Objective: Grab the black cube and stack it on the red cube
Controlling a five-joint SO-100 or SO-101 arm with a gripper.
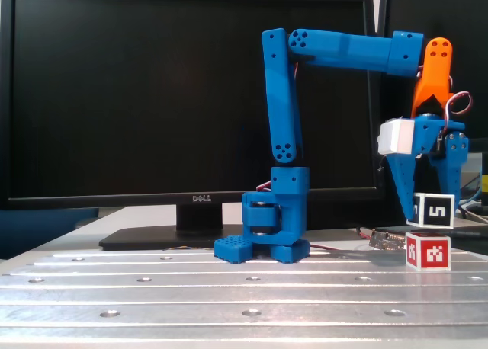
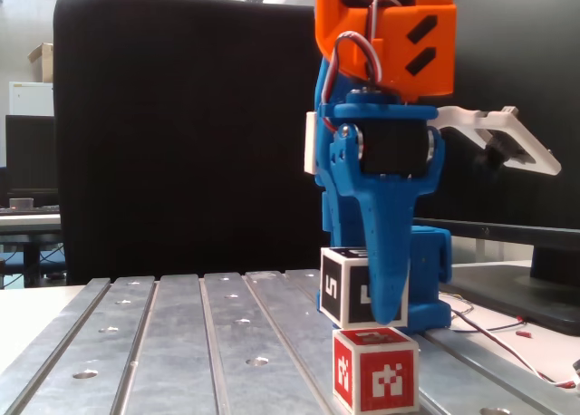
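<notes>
Metal plate with grooves and holes forms the table; a dark Dell monitor fills the background. One blue arm stands centre. At right, its gripper clamps one black cube, held just above one red cube; whether they touch is unclear.

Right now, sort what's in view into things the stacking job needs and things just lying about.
Job:
- black cube, held in the hand
- red cube, on the metal table

Lying about:
- Dell monitor
- loose cables
</notes>
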